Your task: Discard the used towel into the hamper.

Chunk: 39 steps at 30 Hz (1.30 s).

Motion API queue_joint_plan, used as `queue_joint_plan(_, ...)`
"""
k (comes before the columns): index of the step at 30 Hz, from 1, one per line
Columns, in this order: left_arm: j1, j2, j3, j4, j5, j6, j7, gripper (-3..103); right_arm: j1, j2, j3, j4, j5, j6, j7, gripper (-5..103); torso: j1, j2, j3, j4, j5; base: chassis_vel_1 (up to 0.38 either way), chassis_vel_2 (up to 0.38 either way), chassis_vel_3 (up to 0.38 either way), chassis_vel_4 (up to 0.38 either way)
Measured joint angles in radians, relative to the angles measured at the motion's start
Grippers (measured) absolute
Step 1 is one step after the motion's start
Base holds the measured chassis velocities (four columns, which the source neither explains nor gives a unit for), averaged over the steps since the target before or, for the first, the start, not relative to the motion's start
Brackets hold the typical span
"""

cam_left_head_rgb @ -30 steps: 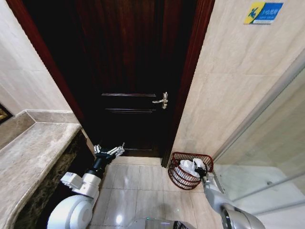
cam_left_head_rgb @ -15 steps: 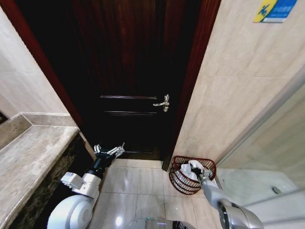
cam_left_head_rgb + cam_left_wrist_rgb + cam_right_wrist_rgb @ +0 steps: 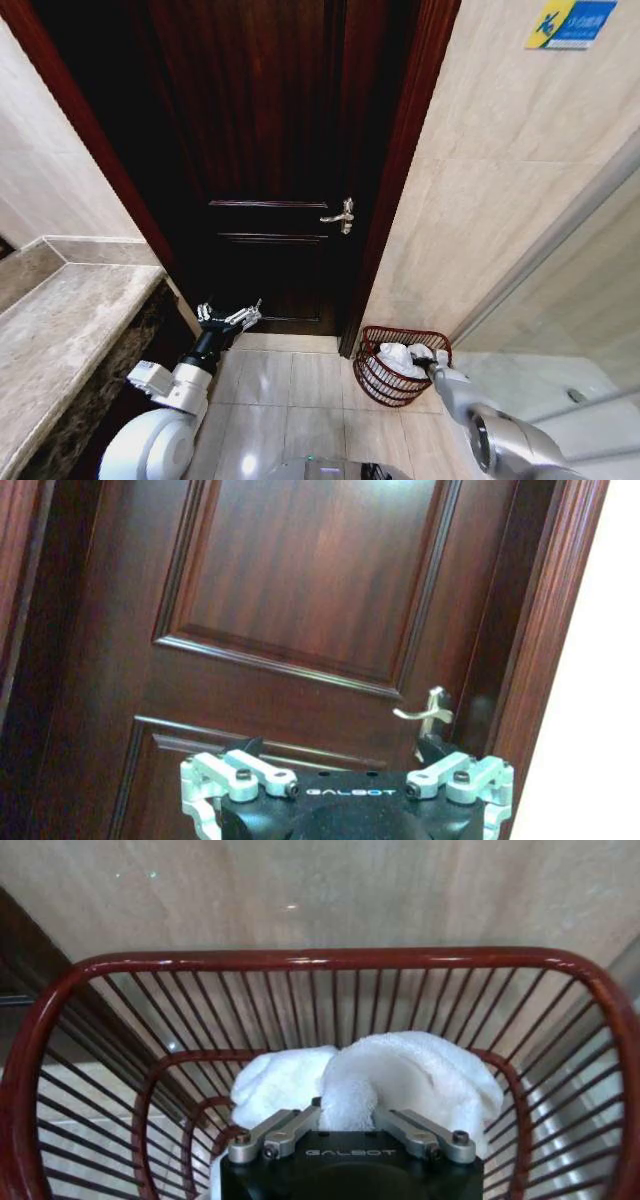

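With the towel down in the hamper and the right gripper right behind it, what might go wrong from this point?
1. The right gripper looks closed on the towel; if it lifts before letting go, the towel may come back out.
2. The gripper sits inside the hamper; withdrawing at an angle might catch the rim and tip this light wire basket.
The left gripper hangs by the door, away from this.
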Motion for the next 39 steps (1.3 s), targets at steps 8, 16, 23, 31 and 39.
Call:
queue_joint_plan(8, 0.0, 0.0, 0.0, 0.0, 0.0, 0.0, 0.0, 100, -0.018, -0.001, -0.004, 0.008, 0.009, -0.074, 0.006, 33, 0.0, 0.0, 0.0, -0.0004, -0.0007, 0.0, 0.0, 0.0, 0.0)
queue_joint_plan(16, 0.0, 0.0, 0.0, 0.0, 0.0, 0.0, 0.0, 100, -0.012, 0.015, -0.016, 0.005, 0.079, -0.106, -0.033, 60, 0.0, 0.0, 0.0, 0.0, -0.0005, 0.0, 0.0, 0.0, 0.0)
queue_joint_plan(23, 0.0, 0.0, 0.0, 0.0, 0.0, 0.0, 0.0, 100, -0.029, -0.003, -0.017, 0.046, 0.167, -0.05, -0.05, 92, 0.0, 0.0, 0.0, -0.0001, -0.001, 0.0, 0.0, 0.0, 0.0)
queue_joint_plan(31, 0.0, 0.0, 0.0, 0.0, 0.0, 0.0, 0.0, 100, -0.275, -0.049, -0.04, 0.462, 0.198, -0.089, -0.032, 100, 0.0, 0.0, 0.0, -0.0002, -0.0007, 0.0, 0.0, 0.0, 0.0)
queue_joint_plan(39, 0.0, 0.0, 0.0, 0.0, 0.0, 0.0, 0.0, 100, -0.71, -0.072, -0.023, 1.179, 0.378, -0.212, 0.042, 100, 0.0, 0.0, 0.0, 0.0003, -0.0008, 0.0, 0.0, 0.0, 0.0)
